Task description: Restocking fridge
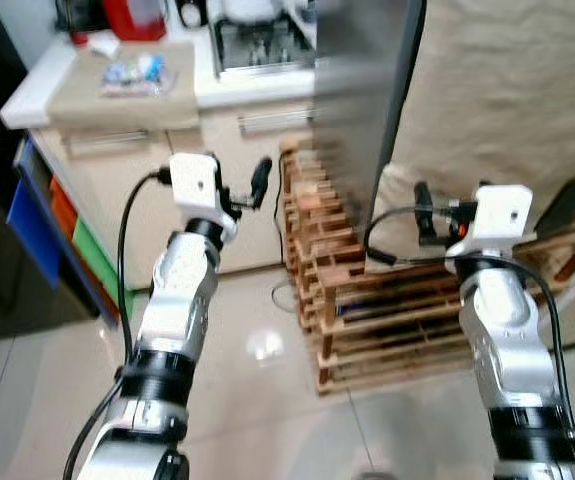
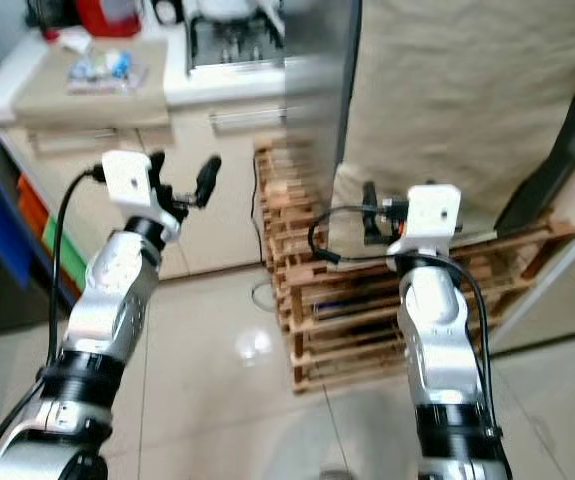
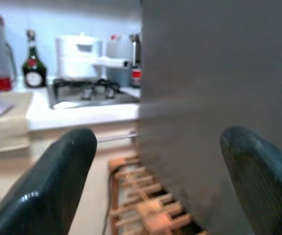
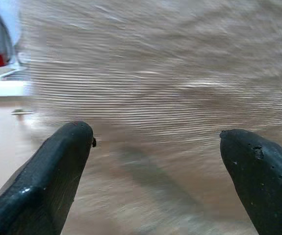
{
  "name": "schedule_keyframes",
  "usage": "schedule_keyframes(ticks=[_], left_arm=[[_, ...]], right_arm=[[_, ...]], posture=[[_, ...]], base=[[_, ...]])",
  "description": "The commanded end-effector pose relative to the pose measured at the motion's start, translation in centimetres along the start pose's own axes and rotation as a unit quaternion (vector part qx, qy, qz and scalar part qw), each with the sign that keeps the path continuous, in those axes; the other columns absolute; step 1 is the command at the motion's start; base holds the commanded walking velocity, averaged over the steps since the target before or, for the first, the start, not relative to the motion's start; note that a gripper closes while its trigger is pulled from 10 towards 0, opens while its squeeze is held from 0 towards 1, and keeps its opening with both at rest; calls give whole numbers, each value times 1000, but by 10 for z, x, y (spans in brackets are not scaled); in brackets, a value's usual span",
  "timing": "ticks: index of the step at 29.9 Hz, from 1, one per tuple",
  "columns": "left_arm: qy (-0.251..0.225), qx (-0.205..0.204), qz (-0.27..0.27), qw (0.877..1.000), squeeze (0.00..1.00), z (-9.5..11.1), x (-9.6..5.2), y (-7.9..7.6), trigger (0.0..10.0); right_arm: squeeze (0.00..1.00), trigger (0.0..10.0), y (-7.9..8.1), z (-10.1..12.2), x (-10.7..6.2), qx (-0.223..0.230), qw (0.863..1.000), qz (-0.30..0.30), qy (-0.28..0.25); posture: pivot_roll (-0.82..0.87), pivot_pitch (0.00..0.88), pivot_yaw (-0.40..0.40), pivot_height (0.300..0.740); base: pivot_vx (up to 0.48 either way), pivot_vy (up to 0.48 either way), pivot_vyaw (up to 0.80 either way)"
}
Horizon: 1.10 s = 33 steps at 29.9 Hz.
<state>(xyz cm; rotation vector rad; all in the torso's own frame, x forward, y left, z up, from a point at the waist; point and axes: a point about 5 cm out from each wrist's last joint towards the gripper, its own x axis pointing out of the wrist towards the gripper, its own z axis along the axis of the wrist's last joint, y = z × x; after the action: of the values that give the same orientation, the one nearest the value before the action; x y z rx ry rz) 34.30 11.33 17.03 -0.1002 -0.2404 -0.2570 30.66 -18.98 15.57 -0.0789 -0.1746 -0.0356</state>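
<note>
Fridge: the tall grey slab (image 1: 362, 110) at about 12 o'clock from the robot is probably the fridge side or door edge; it stands on a wooden pallet (image 1: 367, 310), with a beige cloth-covered panel (image 1: 507, 100) at 1 o'clock.
Left gripper: the left gripper (image 1: 242, 190) is raised at 11 o'clock, fingers spread wide and holding nothing; its wrist view looks past the grey slab's edge.
Right gripper: the right gripper (image 1: 422, 222) is up at 1 o'clock, near the slab and cloth, fingers spread apart and empty.
Counter: at 10 to 11 o'clock a worktop (image 1: 67, 85) carries a small packet (image 1: 135, 72), a red object, a stove (image 3: 89, 93) and a bottle (image 3: 33, 66).
Done: judging by the empty grippers, nothing is in hand for stocking.
Left: seemingly everything, meaning fetching goods, opening the fridge, placing items inside. The interior cannot be seen.
</note>
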Motion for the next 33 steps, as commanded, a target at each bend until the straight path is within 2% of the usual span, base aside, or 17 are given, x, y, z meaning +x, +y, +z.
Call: schedule_keyframes(ticks=[1, 14, 19, 24, 30, 33], left_arm=[[-2, 1, -5, 1000, 0, 2, 3, -3, 10000], [6, 13, 3, 1000, 0, 1, 3, 0, 10000], [4, -1, -19, 1000, 0, 0, 1, -3, 10000], [6, -11, -35, 999, 0, 0, 1, -6, 10000], [13, -8, -41, 999, 0, -4, 1, -9, 10000], [44, 10, -41, 998, 0, -14, 1, -12, 10000]], right_arm=[[0, 10000, -7, -1, 0, -7, 1000, -15, 3], [0, 10000, -6, 0, 2, -8, 1000, -13, -1], [0, 10000, -2, -1, -1, 1, 1000, -5, 3], [0, 10000, 0, -6, -9, 4, 1000, -1, 11], [0, 10000, -1, -7, -10, 6, 1000, -3, 13], [0, 10000, -3, -5, -10, 4, 1000, -12, 9]], posture=[[-162, 0, 58, 740], [-157, 0, 54, 740], [-155, 0, 53, 740], [-159, 0, 53, 740], [-164, 0, 48, 740], [-163, 0, 41, 740]], base=[[364, 0, 0], [0, 0, 0], [0, 0, 0], [0, 480, -793], [0, 480, -784], [0, 0, -781]])
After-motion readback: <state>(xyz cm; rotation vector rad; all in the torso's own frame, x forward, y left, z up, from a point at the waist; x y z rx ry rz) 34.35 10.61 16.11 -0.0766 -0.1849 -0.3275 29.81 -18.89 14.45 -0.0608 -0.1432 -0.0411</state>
